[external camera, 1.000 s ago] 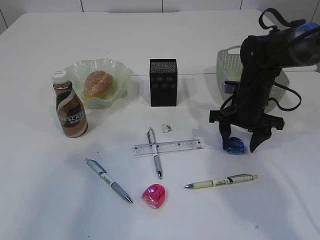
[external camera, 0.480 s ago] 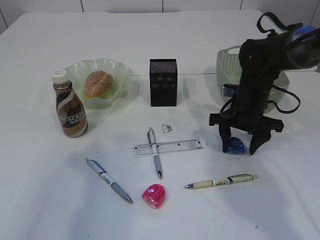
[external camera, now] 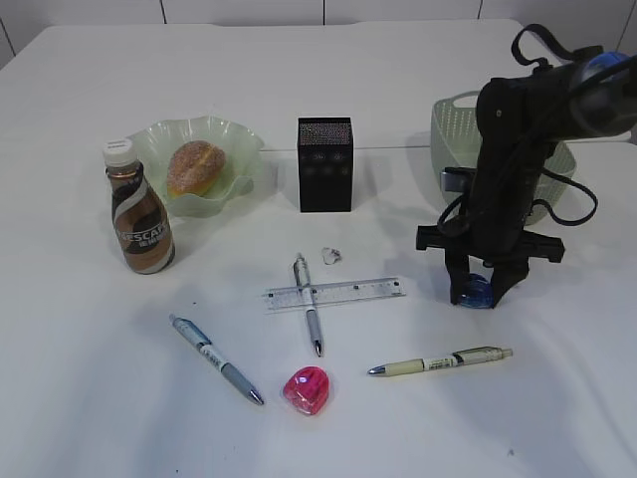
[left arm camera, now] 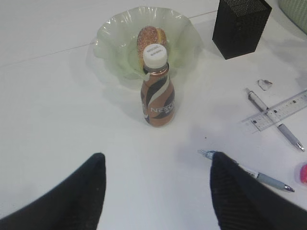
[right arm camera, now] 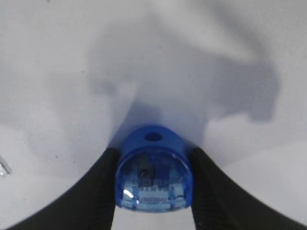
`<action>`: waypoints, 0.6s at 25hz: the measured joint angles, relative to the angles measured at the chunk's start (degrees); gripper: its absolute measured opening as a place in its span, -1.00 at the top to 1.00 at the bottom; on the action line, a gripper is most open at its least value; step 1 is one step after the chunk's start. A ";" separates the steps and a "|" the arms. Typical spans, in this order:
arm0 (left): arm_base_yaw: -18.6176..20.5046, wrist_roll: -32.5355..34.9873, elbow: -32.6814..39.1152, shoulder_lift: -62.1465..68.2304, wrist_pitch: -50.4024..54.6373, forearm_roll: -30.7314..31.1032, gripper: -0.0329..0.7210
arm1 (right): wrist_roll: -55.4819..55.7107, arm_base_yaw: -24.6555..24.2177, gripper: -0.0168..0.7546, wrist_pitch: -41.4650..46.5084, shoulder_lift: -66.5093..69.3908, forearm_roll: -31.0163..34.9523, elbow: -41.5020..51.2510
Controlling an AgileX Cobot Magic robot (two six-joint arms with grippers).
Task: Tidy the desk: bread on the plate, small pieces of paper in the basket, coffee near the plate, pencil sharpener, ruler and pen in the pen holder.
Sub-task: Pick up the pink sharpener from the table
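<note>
Where fingers (right arm camera: 100, 191) touch: blue sharpener (right arm camera: 153, 170).

Your right gripper (external camera: 479, 290) points straight down from a bent black arm, fingertips at the desk, its two fingers (right arm camera: 98, 191) pressed against either side of the blue sharpener (right arm camera: 153, 170). Your left gripper (left arm camera: 156, 187) hangs above the desk, fingers spread wide apart, nothing between them

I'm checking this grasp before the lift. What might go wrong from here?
The right gripper pinches the blue pencil sharpener by its rounded sides, so it may squirt out. The pen holder has a narrow top; a drop from off-centre could miss it. Moving there low might brush the ruler lying across a pen.
</note>
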 joint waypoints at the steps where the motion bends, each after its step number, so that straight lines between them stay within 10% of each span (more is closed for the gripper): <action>1: 0.00 0.00 0.00 0.00 0.00 0.00 -0.36 | 0.00 0.00 0.07 0.00 0.00 0.00 0.00; 15: 0.00 0.00 0.00 0.00 0.00 0.10 -0.34 | -6.54 0.00 0.09 6.60 0.00 0.00 -1.64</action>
